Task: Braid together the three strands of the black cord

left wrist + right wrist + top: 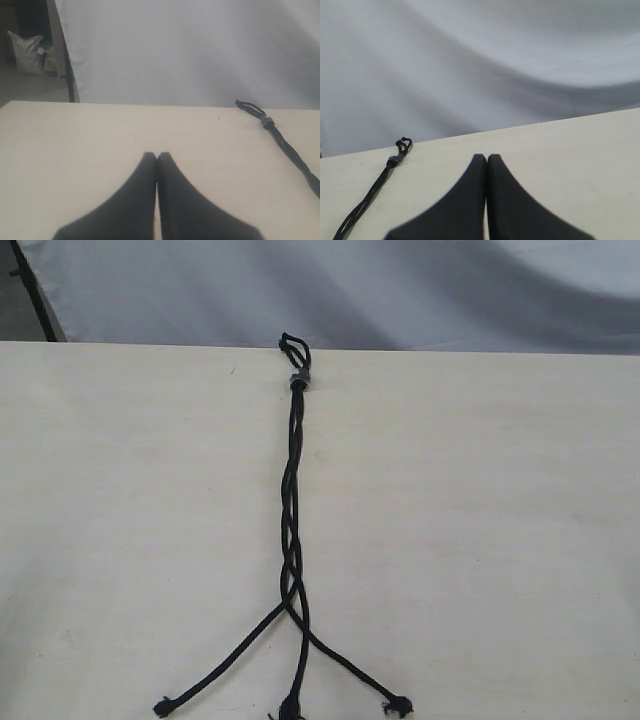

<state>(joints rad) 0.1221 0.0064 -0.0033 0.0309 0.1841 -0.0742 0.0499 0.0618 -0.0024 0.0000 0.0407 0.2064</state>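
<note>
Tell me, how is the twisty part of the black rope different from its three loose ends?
The twisty part has its strands crossed over each other in one line; the loose ends spread apart. The twisty part runs from the grey band; the loose ends finish in little knots. Both are thin, black and lying on the table.

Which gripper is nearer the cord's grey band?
Right, it seems. The right gripper sits off one side of the grey band, well short of the table's far edge; the left gripper off the other side, farther back.
</note>
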